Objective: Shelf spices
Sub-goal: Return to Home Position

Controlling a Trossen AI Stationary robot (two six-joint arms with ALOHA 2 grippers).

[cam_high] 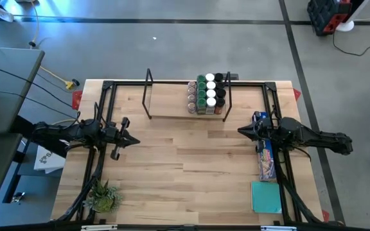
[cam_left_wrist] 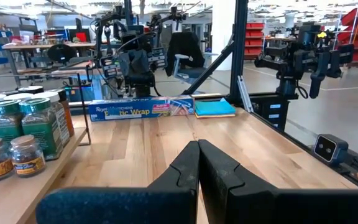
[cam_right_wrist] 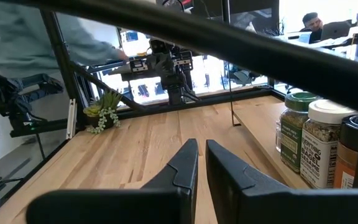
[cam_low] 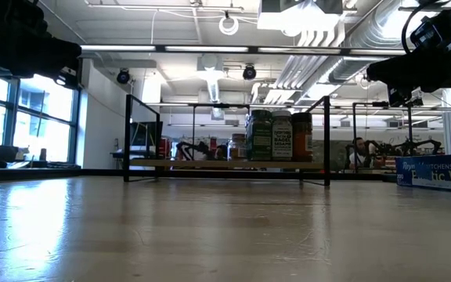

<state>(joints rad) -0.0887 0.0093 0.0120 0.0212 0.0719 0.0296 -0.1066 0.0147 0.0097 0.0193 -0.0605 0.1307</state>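
Note:
The spices (cam_high: 207, 94) are several small jars with green, white and dark lids. They stand packed in rows on the right end of the shelf (cam_high: 169, 108), a pale board between black wire end frames at the table's far edge. The low view shows the spices (cam_low: 280, 135) upright on the shelf (cam_low: 225, 164). My left gripper (cam_high: 135, 140) hovers shut over the table's left half, near side of the shelf; its wrist view shows the gripper (cam_left_wrist: 198, 163) beside the jars (cam_left_wrist: 17, 134). My right gripper (cam_high: 239, 131) hovers shut just off the shelf's right end, its wrist view showing the gripper (cam_right_wrist: 202, 163) with jars (cam_right_wrist: 319, 143) alongside.
A long blue plastic-wrap box (cam_high: 265, 157) and a teal pad (cam_high: 265, 196) lie along the table's right side. A small spiky green plant (cam_high: 103, 196) sits at the near left corner. Black tube frame (cam_high: 108, 96) edges the table. The shelf's left part and the table's middle are bare wood.

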